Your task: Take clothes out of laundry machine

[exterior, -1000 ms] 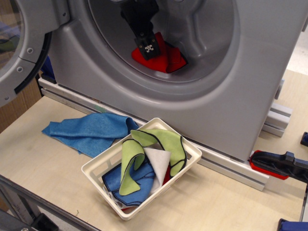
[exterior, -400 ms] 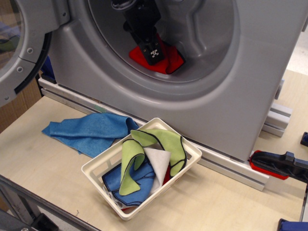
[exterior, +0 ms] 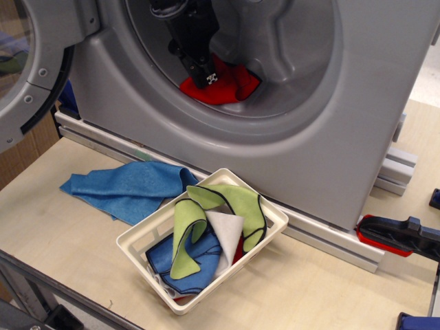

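The red cloth (exterior: pixel 232 88) lies bunched at the bottom of the drum of the grey laundry machine (exterior: pixel 275 144). Its round door (exterior: pixel 34 62) stands open at the left. My black gripper (exterior: pixel 208 79) reaches down into the drum hole and its tip is pressed into the left part of the red cloth. The jaws look closed on a fold of the cloth; the fingertips themselves are sunk in the fabric.
A white slotted basket (exterior: pixel 272 229) stands in front of the machine with lime-green (exterior: pixel 237 199), blue and white cloths in it. A large blue cloth (exterior: pixel 124 189) lies on the table to its left. A red and black tool (exterior: pixel 392 237) lies at the right edge.
My gripper dipped onto the red cloth, then moved slightly left. The cloth has bunched and shifted left with it.
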`<state>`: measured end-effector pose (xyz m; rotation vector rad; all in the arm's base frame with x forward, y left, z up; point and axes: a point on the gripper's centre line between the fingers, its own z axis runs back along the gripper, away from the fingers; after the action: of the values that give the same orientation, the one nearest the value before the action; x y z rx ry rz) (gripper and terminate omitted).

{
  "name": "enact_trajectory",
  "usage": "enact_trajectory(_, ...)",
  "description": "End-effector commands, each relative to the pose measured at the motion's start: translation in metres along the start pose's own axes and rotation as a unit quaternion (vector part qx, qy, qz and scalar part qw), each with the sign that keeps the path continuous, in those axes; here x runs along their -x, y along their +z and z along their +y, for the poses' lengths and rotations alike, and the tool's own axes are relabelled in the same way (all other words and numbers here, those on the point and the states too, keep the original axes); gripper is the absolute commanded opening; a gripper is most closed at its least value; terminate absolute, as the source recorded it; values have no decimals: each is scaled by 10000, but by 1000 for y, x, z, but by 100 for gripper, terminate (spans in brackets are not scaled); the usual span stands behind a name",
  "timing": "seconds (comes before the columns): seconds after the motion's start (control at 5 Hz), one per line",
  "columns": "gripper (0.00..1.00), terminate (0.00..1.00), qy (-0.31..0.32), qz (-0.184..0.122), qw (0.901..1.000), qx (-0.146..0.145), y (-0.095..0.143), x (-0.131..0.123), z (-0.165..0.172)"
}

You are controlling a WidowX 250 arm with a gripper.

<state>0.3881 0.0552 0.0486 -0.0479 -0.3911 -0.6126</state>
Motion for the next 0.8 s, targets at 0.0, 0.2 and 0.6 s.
enact_trajectory(0.0,0,0,233,-136,9980,-570,43,-4,-4)
enact_trajectory(0.2,0,0,623,27,9964,-567,63,7,-20)
enact_trajectory(0.6,0,0,889,64,9959,145,71,25,-74)
